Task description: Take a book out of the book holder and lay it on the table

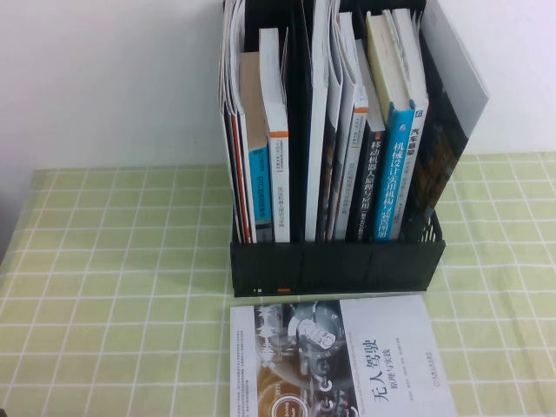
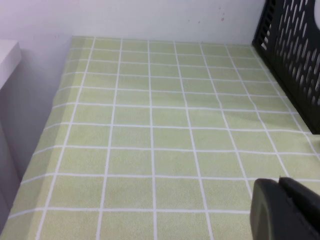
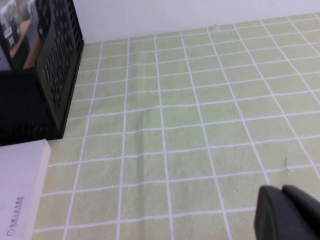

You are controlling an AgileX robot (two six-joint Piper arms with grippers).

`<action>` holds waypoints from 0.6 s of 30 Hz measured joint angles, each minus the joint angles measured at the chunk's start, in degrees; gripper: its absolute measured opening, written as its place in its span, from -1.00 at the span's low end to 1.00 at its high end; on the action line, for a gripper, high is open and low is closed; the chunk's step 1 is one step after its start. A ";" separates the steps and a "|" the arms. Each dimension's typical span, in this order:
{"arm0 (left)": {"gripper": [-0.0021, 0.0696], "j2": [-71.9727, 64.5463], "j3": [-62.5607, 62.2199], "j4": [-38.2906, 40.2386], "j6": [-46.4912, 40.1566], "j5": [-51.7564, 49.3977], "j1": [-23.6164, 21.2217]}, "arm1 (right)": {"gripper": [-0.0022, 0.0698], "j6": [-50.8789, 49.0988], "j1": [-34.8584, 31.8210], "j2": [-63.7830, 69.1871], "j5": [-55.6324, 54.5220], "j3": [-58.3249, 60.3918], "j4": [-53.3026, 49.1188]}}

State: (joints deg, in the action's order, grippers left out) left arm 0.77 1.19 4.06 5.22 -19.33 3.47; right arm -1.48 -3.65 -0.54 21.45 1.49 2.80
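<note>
In the high view we see the black book holder [image 1: 337,265] standing upright at the centre of the frame, on the green checked tablecloth [image 1: 113,287]. It is packed with books standing on end. We can pick out a white-spined book [image 1: 276,165] in the left compartment and a blue-spined book [image 1: 393,178] in the right one; a dark-covered book [image 1: 443,130] leans outward at the holder's right end.

The book [image 1: 340,356] of the task lies flat on the cloth in the lower centre of the frame, just in front of the holder — its cover faces up, part grey photograph, part white with dark Chinese lettering. Its far edge sits just beside the holder's front wall; we cannot tell whether they touch.

Neither arm shows in the high view. In the left wrist view the left gripper [image 2: 285,207] appears only as a dark piece at the lower right corner, over bare cloth, with the holder's perforated side wall [image 2: 292,55] at the upper right. In the right wrist view the right gripper [image 3: 287,212] is likewise a dark piece at the lower right corner — the holder and a corner of the flat book sit at the left edge, well apart from it. Both claws are closed.
</note>
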 joint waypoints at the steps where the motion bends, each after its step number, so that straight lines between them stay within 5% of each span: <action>1: -0.95 0.00 0.00 0.00 0.00 0.00 0.00 | -0.94 0.00 0.00 0.00 0.00 0.00 0.00; 18: -0.95 0.00 0.00 -1.01 0.00 0.00 0.00 | -0.94 0.00 0.00 0.00 0.00 0.00 0.00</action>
State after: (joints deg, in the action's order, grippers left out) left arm 0.77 1.19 3.06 5.22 -19.33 3.47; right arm -1.48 -3.65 -0.54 21.45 1.49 2.80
